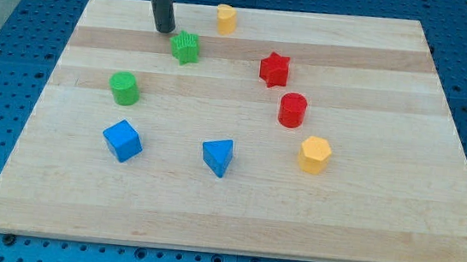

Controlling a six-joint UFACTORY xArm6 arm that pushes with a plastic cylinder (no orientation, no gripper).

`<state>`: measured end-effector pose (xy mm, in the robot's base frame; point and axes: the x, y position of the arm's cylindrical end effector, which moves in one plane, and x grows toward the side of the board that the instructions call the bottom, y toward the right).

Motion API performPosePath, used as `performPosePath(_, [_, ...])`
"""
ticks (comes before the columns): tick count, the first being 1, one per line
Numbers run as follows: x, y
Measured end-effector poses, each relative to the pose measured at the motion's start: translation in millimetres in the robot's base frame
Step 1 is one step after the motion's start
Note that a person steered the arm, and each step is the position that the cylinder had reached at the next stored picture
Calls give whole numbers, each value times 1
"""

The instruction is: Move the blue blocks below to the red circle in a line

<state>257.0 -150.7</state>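
Observation:
A blue cube [122,140] lies at the lower left of the wooden board [398,207]. A blue triangular block [218,156] lies to its right, near the middle bottom. The red circle, a red cylinder [292,110], stands right of centre, above and to the right of the blue triangle. My tip [165,30] is at the view's top left, just up and left of a green star-shaped block [186,47], far from both blue blocks.
A red star [274,69] sits just above the red cylinder. A yellow hexagonal block [314,154] lies below and right of it. A green cylinder [124,88] is at the left. A yellow block [225,18] sits at the top edge.

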Motion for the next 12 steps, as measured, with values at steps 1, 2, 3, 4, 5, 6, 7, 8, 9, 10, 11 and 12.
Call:
performPosePath(1, [14, -8])
performPosePath(2, [85, -41])
performPosePath(3, [124, -63])
performPosePath(4, [194, -65])
performPosePath(5, [215, -64])
performPosePath(6, [258, 6])
performPosePath(7, [294, 69])
performPosePath(8, [308, 42])
performPosePath(9, [346, 59])
performPosePath(10, [312, 106])
performPosePath(11, [268, 115])
performPosePath(12, [258, 94])
